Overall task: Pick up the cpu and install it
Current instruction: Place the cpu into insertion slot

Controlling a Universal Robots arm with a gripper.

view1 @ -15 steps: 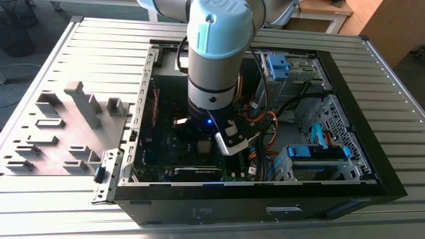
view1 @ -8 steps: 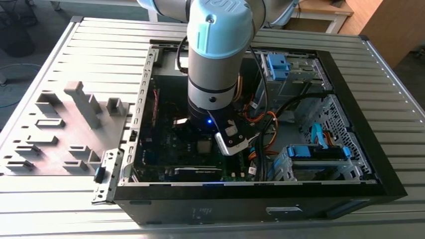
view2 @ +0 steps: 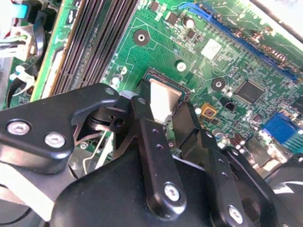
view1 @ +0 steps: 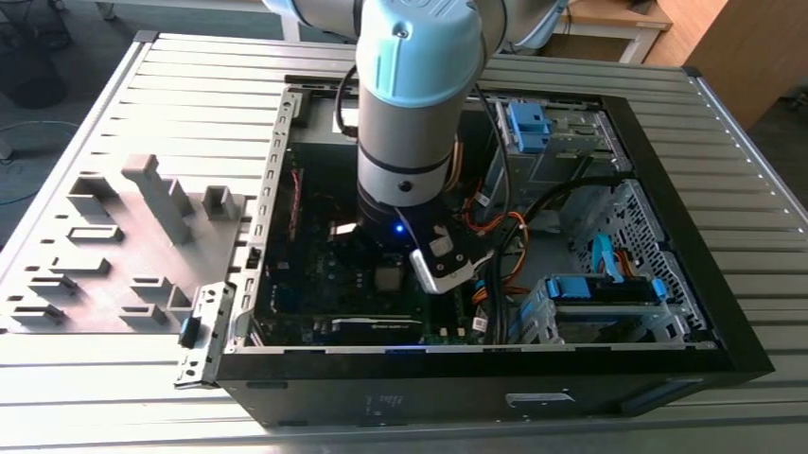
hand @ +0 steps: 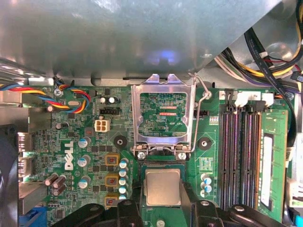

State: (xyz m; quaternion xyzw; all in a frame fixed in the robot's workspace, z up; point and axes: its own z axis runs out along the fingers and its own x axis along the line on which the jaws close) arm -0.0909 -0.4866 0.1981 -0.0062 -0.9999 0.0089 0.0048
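The gripper [view2: 164, 113] fingers clamp the cpu [view2: 164, 98] on two sides. The cpu is at the socket [hand: 161, 163], whose load plate [hand: 163, 81] stands raised.

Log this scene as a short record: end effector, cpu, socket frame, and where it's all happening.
end effector: shut on the cpu, gripping it from two sides
cpu: silver top up, at the socket; seating unclear
socket frame: swung open, lever unlatched
setting: green motherboard inside the black computer case

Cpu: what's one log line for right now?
gripper: shut on cpu | cpu: over motherboard, beside latch frame | latch frame: raised open
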